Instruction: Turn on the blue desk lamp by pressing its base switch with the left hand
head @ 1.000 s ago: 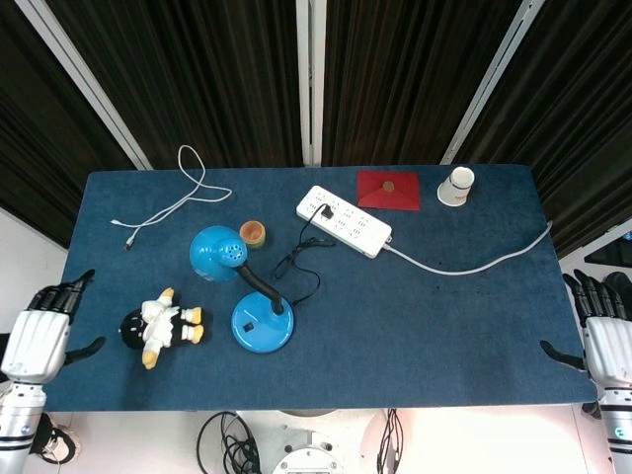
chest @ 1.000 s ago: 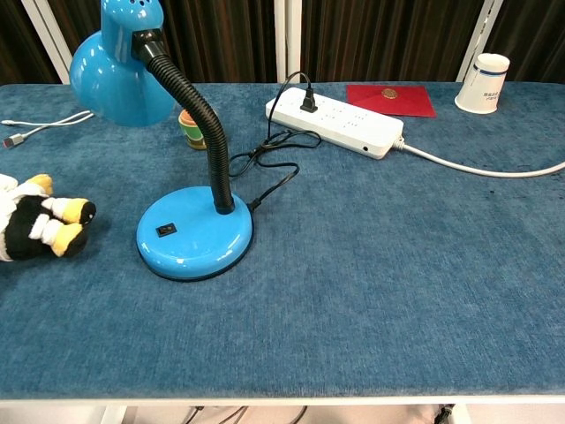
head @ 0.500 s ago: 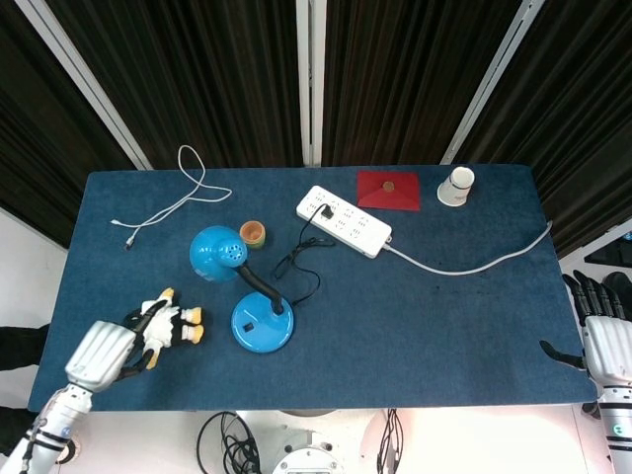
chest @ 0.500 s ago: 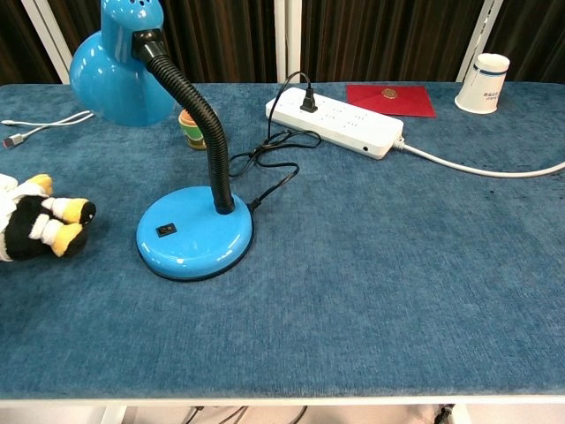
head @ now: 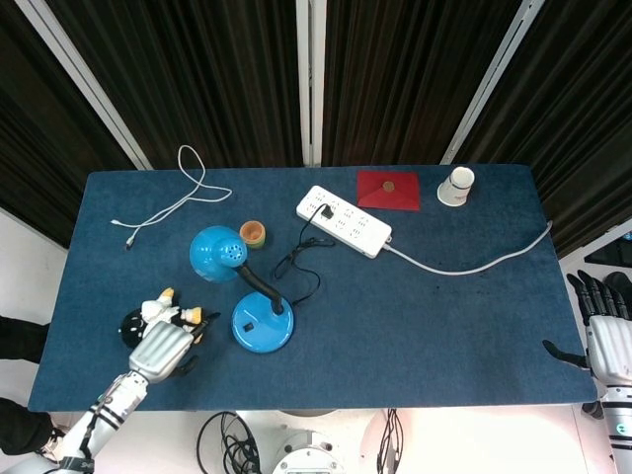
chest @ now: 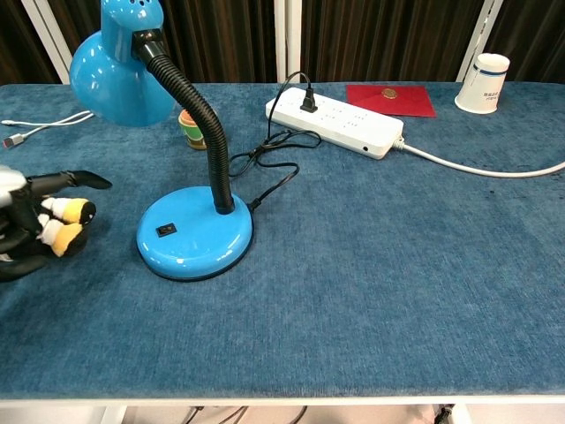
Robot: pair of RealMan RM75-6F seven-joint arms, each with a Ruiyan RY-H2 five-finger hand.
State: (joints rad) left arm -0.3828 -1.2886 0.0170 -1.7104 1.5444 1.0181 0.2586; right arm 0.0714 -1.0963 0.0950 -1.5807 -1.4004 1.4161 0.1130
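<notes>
So my left hand (head: 163,346) has slid in from the lower left since half a second ago and now sits over the black, white and yellow plush toy (head: 156,312), fingers spread, gripping nothing. The round glossy blue desk lamp base (head: 263,324) is just right of it, low and left of centre, untouched, its small black switch (chest: 165,230) clearest in the chest view. That view just catches my dark fingertips (chest: 75,179) at its left edge. My right hand (head: 604,336), fingers apart and empty, shows only in the head view, far lower right.
</notes>
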